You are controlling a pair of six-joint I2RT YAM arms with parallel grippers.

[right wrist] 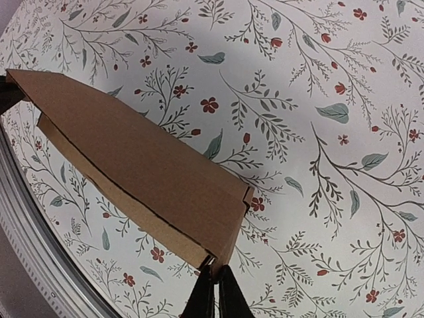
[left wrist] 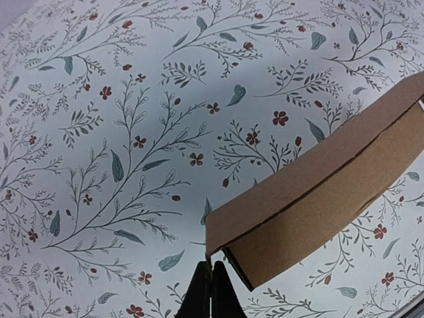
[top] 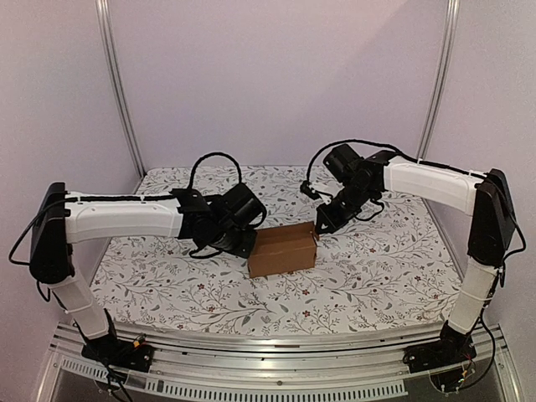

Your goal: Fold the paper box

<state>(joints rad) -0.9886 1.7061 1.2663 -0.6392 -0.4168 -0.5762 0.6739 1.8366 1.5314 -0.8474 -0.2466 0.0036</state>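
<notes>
The paper box (top: 282,249) is a plain brown cardboard oblong, partly folded and still open at the top, sitting mid-table between my two arms. My left gripper (top: 249,243) is at its left end. In the left wrist view the fingertips (left wrist: 211,265) are pressed together on a thin cardboard edge at the box (left wrist: 318,192) corner. My right gripper (top: 321,228) is at the right end. In the right wrist view its tips (right wrist: 216,267) pinch the lower corner of the box (right wrist: 132,159) end flap. A seam runs along the box's long side.
A floral cloth (top: 377,268) covers the table. A metal rail (top: 276,343) runs along the near edge and shows in the right wrist view as the rail (right wrist: 40,265) at lower left. Two upright poles (top: 117,84) (top: 440,75) stand at the back corners.
</notes>
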